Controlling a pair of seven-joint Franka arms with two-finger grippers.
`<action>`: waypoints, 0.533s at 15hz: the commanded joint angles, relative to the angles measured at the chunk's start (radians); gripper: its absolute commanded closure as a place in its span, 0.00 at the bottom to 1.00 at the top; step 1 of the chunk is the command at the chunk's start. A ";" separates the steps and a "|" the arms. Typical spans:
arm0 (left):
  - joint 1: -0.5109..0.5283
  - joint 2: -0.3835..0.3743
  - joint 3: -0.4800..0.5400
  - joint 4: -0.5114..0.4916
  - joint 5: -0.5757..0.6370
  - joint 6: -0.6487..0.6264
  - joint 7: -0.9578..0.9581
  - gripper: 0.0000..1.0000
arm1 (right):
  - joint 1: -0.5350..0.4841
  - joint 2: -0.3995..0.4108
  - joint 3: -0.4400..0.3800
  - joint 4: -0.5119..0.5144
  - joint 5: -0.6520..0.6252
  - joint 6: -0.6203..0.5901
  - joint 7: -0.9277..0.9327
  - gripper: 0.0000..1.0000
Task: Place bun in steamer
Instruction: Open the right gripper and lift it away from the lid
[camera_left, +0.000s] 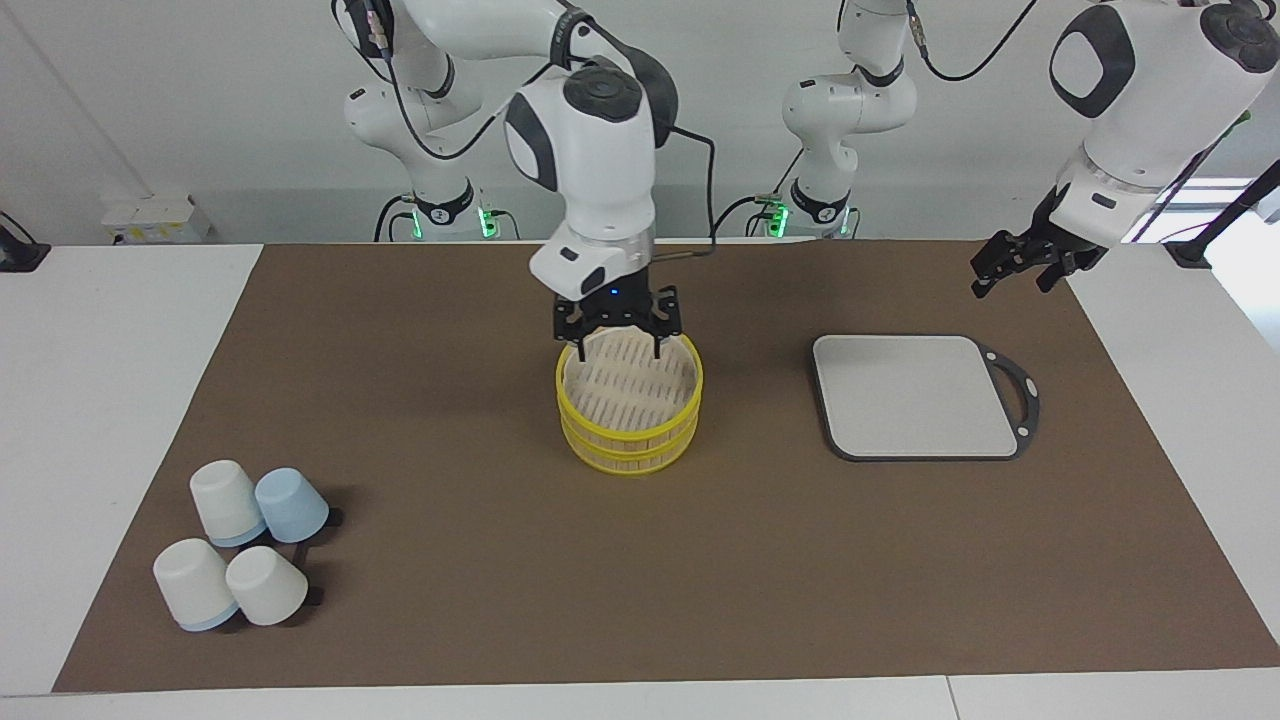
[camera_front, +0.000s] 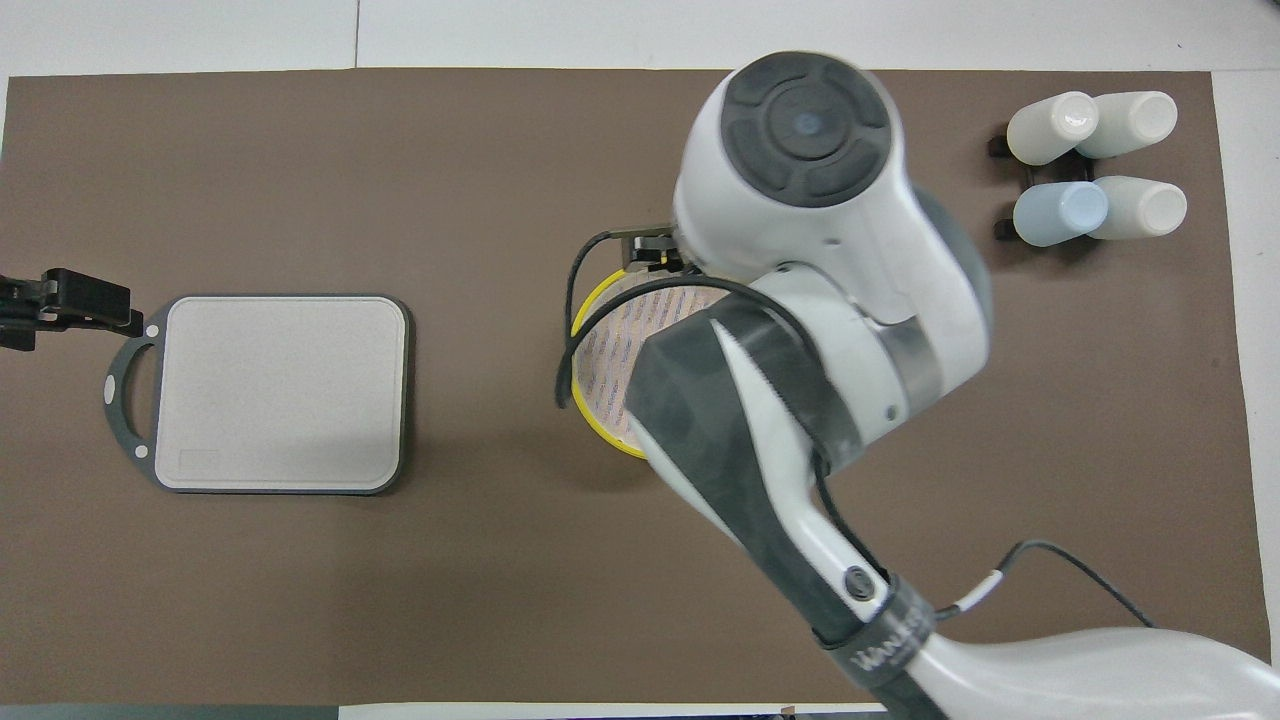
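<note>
The steamer (camera_left: 628, 415) is a round yellow-rimmed basket with a tan slatted surface on top, at the middle of the brown mat. In the overhead view the right arm covers most of the steamer (camera_front: 600, 350). My right gripper (camera_left: 616, 350) is open, fingers pointing down, above the part of the steamer's rim farthest from the robots. Only a bit of it shows in the overhead view (camera_front: 650, 250). The bun does not show in either view. My left gripper (camera_left: 1018, 272) is open and empty, raised over the mat's edge beside the grey board, and waits there; it also shows in the overhead view (camera_front: 60, 300).
A grey rectangular board (camera_left: 915, 395) with a dark handle loop lies toward the left arm's end (camera_front: 280, 390). Several upturned white and pale blue cups (camera_left: 245, 545) stand toward the right arm's end, farther from the robots than the steamer (camera_front: 1095, 165).
</note>
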 joint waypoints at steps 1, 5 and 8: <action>-0.009 -0.030 0.005 -0.030 0.024 0.002 0.000 0.00 | -0.114 -0.076 0.013 -0.042 0.007 -0.074 -0.238 0.00; -0.001 -0.030 0.005 -0.032 0.026 0.002 0.000 0.00 | -0.250 -0.156 0.012 -0.051 0.007 -0.219 -0.400 0.00; -0.003 -0.030 0.005 -0.032 0.026 0.004 0.000 0.00 | -0.325 -0.202 0.011 -0.097 0.004 -0.269 -0.466 0.00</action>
